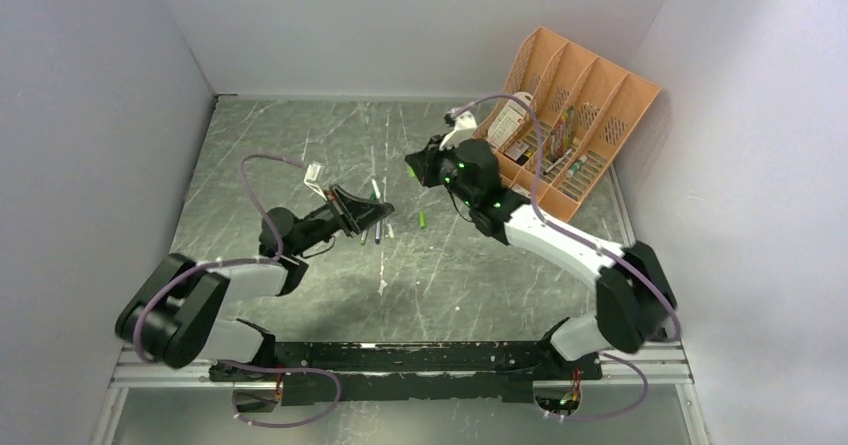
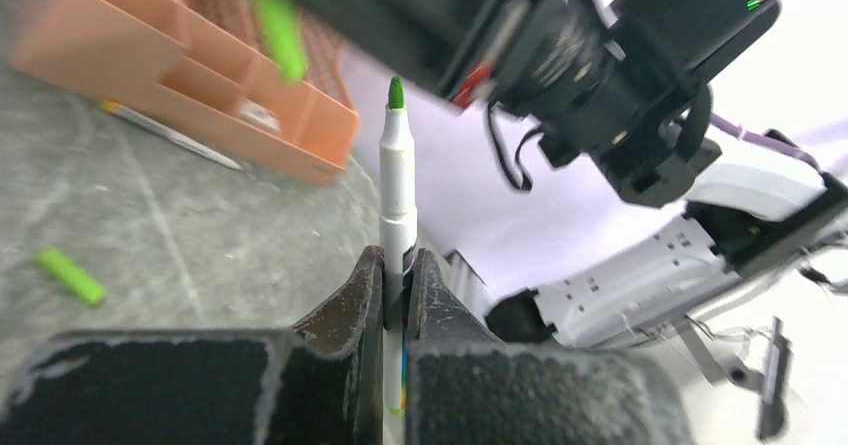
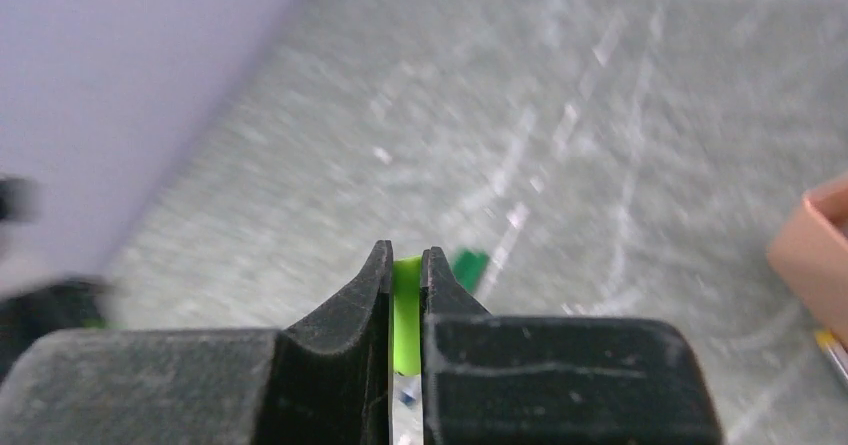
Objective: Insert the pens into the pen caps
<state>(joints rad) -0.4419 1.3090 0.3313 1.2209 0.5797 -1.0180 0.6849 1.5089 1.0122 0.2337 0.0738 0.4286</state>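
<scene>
We find the left gripper (image 2: 398,265) clenched on a white marker pen (image 2: 397,180), which projects beyond the fingertips with its green tip leading, off the table. The right gripper (image 3: 405,265) is clamped on a bright green pen cap (image 3: 405,310), raised above the scratched grey table (image 3: 560,115). In the left wrist view that cap shows blurred, up and left of the pen tip and not touching it. A loose green cap (image 1: 423,221) lies on the table between the arms. Further pens (image 1: 378,229) lie near the left gripper. The orange organizer (image 1: 575,115) stands in the far right corner
</scene>
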